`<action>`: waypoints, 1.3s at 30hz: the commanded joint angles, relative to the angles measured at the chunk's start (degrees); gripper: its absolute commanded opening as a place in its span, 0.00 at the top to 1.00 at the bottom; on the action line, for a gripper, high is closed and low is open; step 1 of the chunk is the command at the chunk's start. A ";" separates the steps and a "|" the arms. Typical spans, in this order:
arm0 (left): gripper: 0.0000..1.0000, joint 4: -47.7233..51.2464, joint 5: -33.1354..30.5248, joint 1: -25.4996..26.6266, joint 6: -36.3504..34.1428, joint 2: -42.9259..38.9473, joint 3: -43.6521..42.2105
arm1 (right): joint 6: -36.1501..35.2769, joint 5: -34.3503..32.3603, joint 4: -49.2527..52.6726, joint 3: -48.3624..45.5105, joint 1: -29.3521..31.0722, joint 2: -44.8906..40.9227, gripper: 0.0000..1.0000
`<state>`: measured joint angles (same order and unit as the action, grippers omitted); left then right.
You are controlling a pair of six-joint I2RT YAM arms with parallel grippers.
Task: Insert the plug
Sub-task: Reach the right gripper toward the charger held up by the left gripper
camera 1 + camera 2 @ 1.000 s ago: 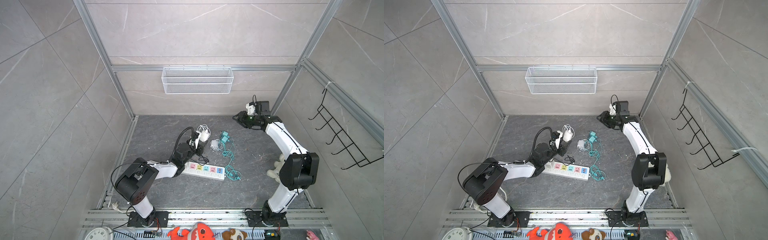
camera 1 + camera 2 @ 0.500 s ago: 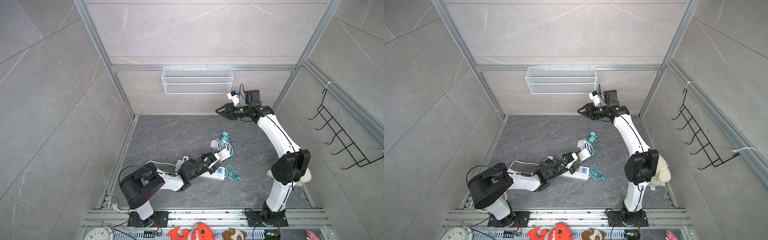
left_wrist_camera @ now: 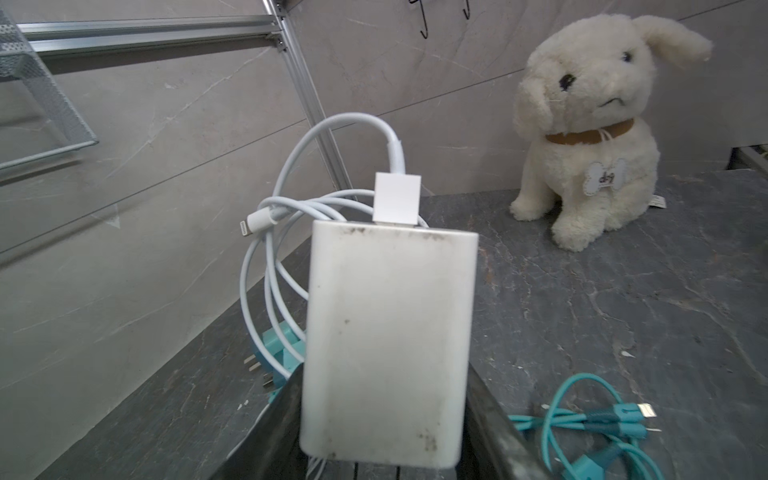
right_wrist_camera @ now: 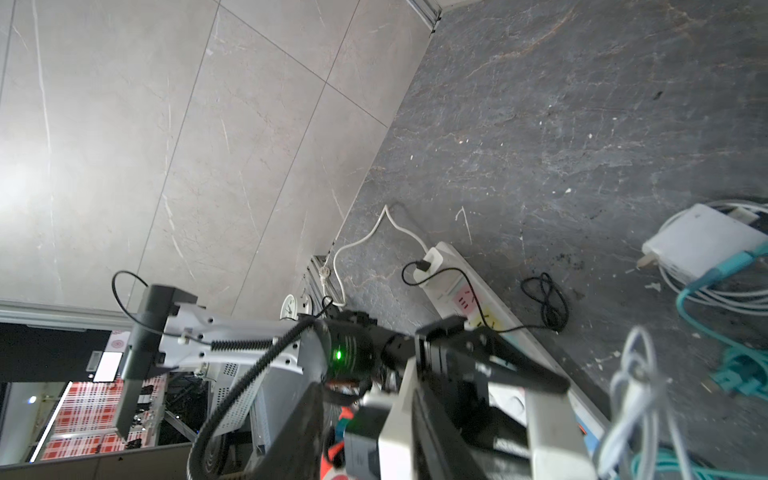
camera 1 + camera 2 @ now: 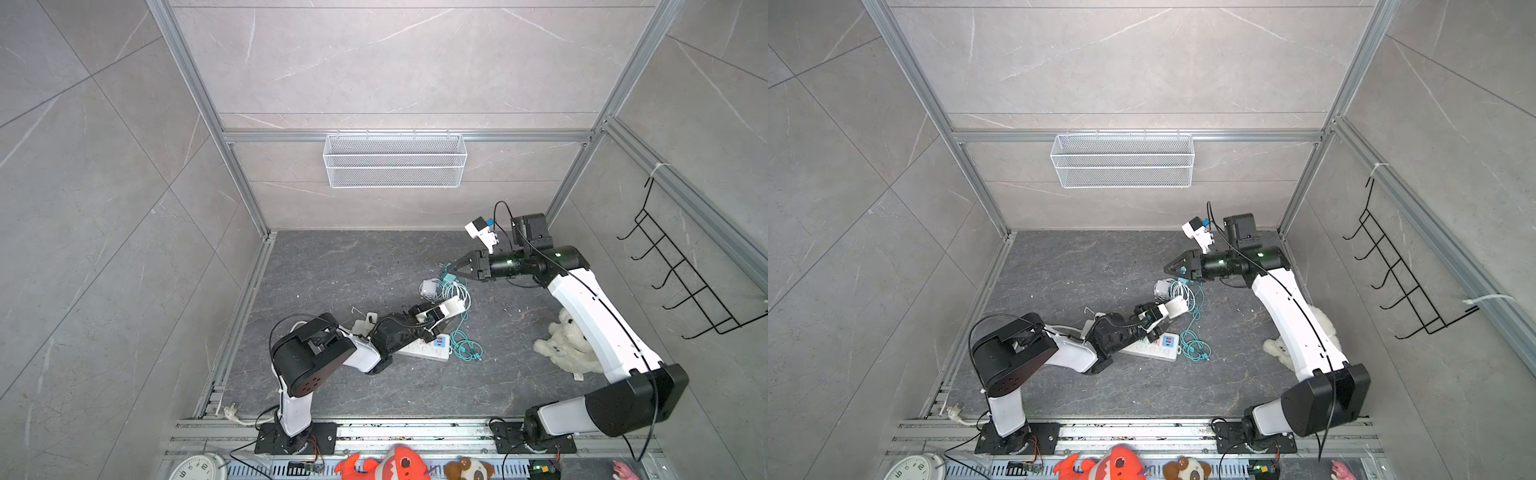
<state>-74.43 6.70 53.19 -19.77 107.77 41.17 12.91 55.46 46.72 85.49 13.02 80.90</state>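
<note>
The left claw is clamped on the white charger, a dark finger pressed against each of its long sides. A white cable runs from the charger's far end and hangs in loose loops. In both top views the charger is held off the worktop, near the coloured-socket end of the white power strip that lies flat below the left forearm. The charger's prongs are hidden, so which way they face cannot be told. The right claw points toward the middle of the worktop and sits above a teal plug. Its fingers are partly open, tips apart, and nothing is between them. Just beside the teal plug lies a second white charger with its own coiled cable. A teal cable is bunched next to the end of the power strip. A white toy dog sits on the worktop under the right arm.
</note>
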 commanded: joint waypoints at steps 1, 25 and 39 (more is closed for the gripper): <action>0.74 -6.55 3.61 -1.63 0.40 0.95 2.45 | -3.73 -4.91 5.22 -2.27 0.12 -3.22 0.63; 0.78 -6.60 11.23 -6.60 1.04 0.99 7.43 | 0.13 -34.60 16.62 0.07 8.20 -2.43 0.67; 0.76 -6.60 13.50 -6.87 5.69 1.05 8.18 | 0.37 -37.42 12.98 2.68 9.34 2.88 0.56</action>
<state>-75.09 18.24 46.50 -16.01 109.14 47.35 12.86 19.03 60.99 86.35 22.11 82.98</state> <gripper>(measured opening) 0.496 0.439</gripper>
